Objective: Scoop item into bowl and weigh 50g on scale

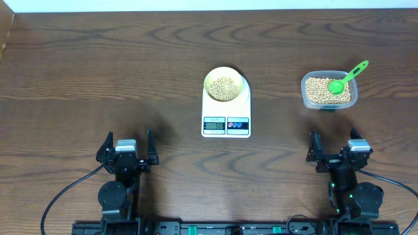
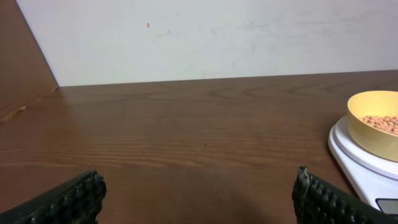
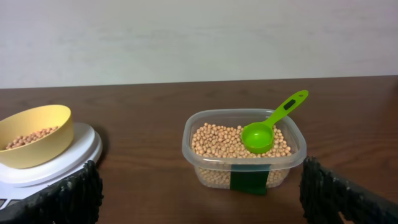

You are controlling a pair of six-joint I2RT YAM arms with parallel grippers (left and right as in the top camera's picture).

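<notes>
Soft, even light from above falls on the dark brown wood-grain table [image 1: 98, 78], leaving only faint, blurred-edged shadows beside the white flat rectangular scale [image 1: 226, 109] and under the clear plastic tub [image 3: 189, 152]. Both wrist views look dimmer: the pale wall [image 2: 217, 37] turns grey, and the black ribbed fingers [image 2: 68, 202] along the bottom edge are dark and slightly soft. The small round beans [image 2: 382, 123] take a pinkish cast in the left wrist view but look tan overhead.

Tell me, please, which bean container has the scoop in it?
The clear plastic tub: a green scoop rests on its beans. The yellow bowl on the scale holds only beans.
</notes>
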